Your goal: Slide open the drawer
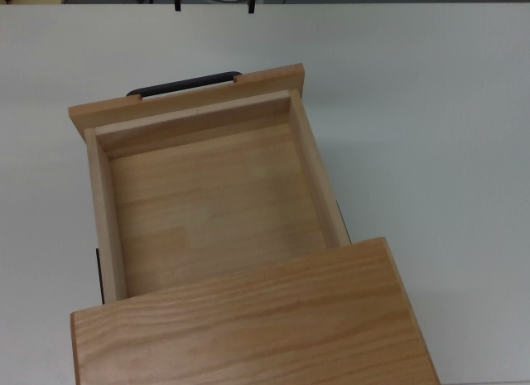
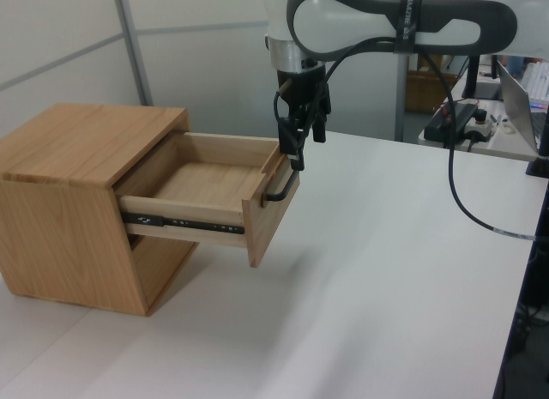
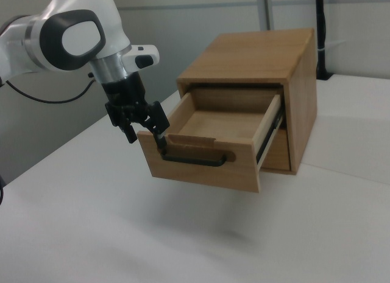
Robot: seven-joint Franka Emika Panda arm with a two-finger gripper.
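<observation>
The drawer [image 1: 207, 194] is seen pulled well out of the cabinet [image 1: 248, 319], its front panel projecting over the white table [image 1: 431, 137]. In the top view, broad bare table is shown beyond the front panel and to the top view's right of the drawer; the drawer's inside is seen as bare wood. Black slide rails [image 2: 184, 221] along the drawer's side are shown in the left view, the right view and, as thin dark strips, the top view.

The black bar handle [image 3: 195, 158] is presented face-on in the right view, while in the top view only its upper edge [image 1: 184, 83] is seen past the panel. In the top view almost nothing of the arm is seen beyond two dark tips at the upper edge.

The gripper [image 3: 141, 129] is held beside the front panel's corner, at the right view's left end of the handle; it points downward from a bent white wrist [image 3: 73, 36]. In the right view its two fingers are seen spread apart with nothing grasped; one fingertip [image 3: 159, 139] lies close against the handle's end, though contact cannot be judged. In the left view the gripper [image 2: 297, 146] is shown just above the handle.
</observation>
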